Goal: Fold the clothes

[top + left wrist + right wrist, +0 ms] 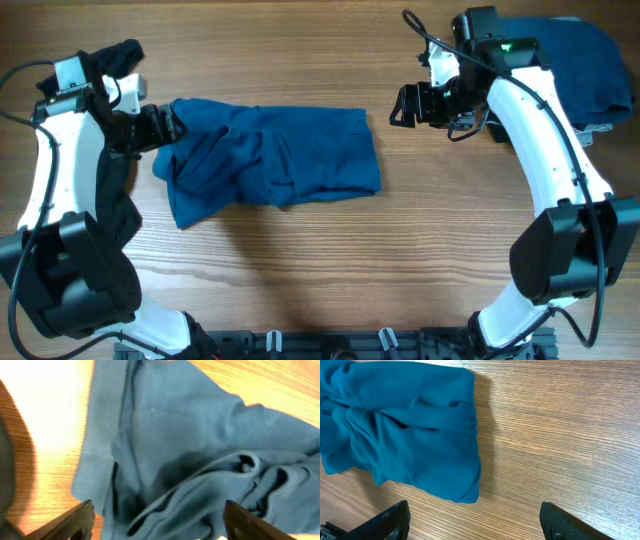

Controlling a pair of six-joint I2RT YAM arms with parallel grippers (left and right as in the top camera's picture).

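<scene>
My left gripper (166, 126), jaws apart, is sitting at the left end of the shirt (290, 155), which is running rightward across mid-frame.

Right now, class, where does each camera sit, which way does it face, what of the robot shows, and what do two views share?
Overhead: above the table, facing down on the blue cloth; left arm, right arm, left pincer, right pincer show.
Left wrist: on left arm, close over the cloth; two fingertips show.
Right wrist: on right arm, facing cloth and table; two fingertips show.
Shared: the cloth.
</scene>
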